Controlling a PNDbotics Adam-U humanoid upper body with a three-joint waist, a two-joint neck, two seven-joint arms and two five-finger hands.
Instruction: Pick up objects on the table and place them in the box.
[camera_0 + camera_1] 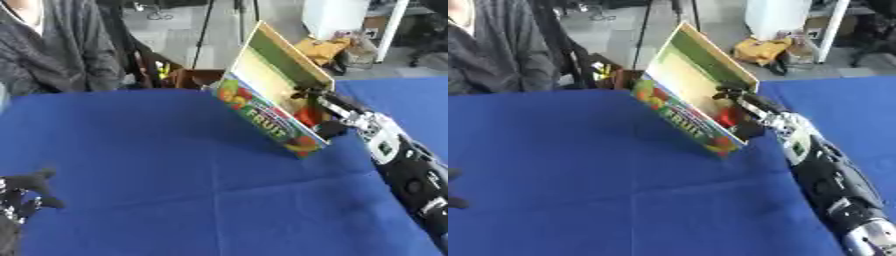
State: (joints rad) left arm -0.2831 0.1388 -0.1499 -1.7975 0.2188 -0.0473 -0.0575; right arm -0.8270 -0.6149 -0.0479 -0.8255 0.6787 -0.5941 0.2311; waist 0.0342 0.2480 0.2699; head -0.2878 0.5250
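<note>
Right hand (pixel 750 107) reaches into the tilted box (pixel 677 115), fingers visible.

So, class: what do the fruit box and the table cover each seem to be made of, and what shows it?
The box looks like printed cardboard: thin flat walls, green and pale yellow inside, glossy fruit print outside. The table cover looks like matte blue woven cloth: soft fold creases cross it and it shows no shine. Neither can be confirmed by look alone.

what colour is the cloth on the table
Blue, plain; the tablecloth shows best in the left eye view.
</note>
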